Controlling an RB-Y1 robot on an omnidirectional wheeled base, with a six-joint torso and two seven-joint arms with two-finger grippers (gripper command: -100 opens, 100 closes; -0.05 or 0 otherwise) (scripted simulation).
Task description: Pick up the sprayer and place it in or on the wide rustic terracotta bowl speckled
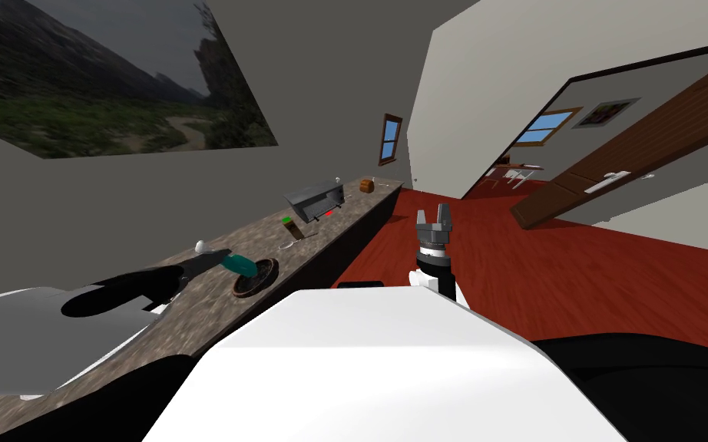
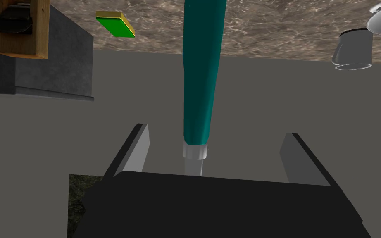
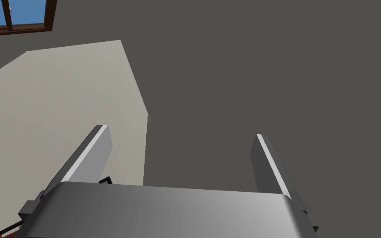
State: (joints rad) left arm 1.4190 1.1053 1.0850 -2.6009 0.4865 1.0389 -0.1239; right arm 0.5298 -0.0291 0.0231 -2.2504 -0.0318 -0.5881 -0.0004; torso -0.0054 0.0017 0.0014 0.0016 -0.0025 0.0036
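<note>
The robot's left hand (image 2: 216,130) reaches out over the desk (image 1: 210,311) with its fingers (image 2: 138,151) spread wide, gripping nothing. The right hand (image 3: 181,130) is raised above the red floor, well apart from the desk, and is also spread wide and empty.

The desk is a long counter of mottled brown stone along the grey wall. Far down it stands a grey box (image 1: 314,201). Nearer, just past the left hand, sits the bowl (image 1: 264,280), round, shallow and dark brown.

The sprayer (image 2: 200,82) lies in the gap between the left fingers, touching neither. Its long axis runs in line with the hand. The pale neck end points back at the hand's dark body, and the teal body stretches away beyond the fingertips. In the head view the teal end lies over the bowl's near rim; whether it rests there cannot be told.

A green-topped block (image 2: 115,24) and a glass (image 2: 353,53) stand farther along the desk.
</note>
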